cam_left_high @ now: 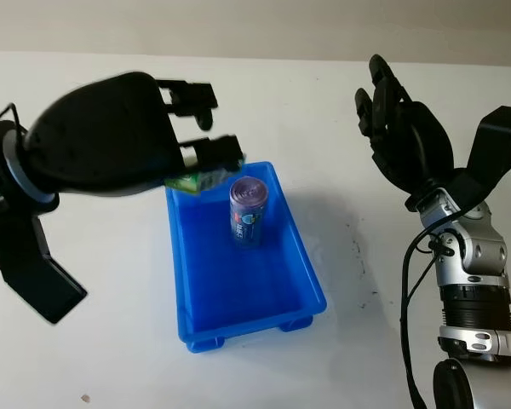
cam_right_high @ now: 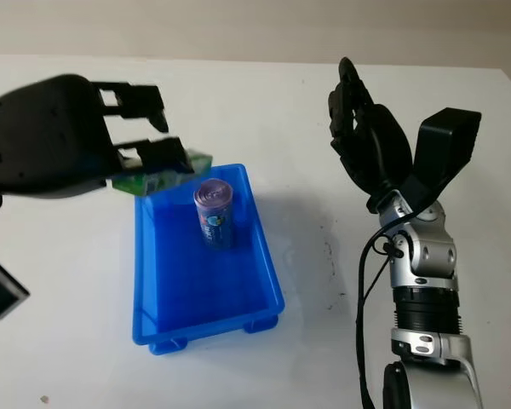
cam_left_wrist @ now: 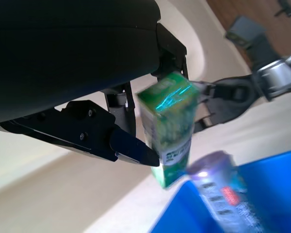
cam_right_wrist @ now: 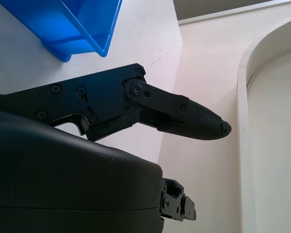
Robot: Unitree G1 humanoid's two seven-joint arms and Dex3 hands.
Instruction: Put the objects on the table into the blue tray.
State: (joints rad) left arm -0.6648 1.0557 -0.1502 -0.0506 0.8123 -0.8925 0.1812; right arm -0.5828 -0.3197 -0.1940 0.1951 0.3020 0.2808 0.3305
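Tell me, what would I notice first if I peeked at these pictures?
Probably the big black left hand over the far end of the blue tray, its fingers shut on a small green box. Next, the purple roll standing upright inside the tray. The right hand is open, raised above the white table to the tray's right.

You are looking at what reads as a robot test room or lab rather than a home. The plain white surface is bare apart from a blue tray at its middle, and a few dark scuff marks lie just to the right of that tray. Beyond the tray's far end the surface stops at a plain pale wall. Past the tray, your left wrist view shows brown wood-look flooring.
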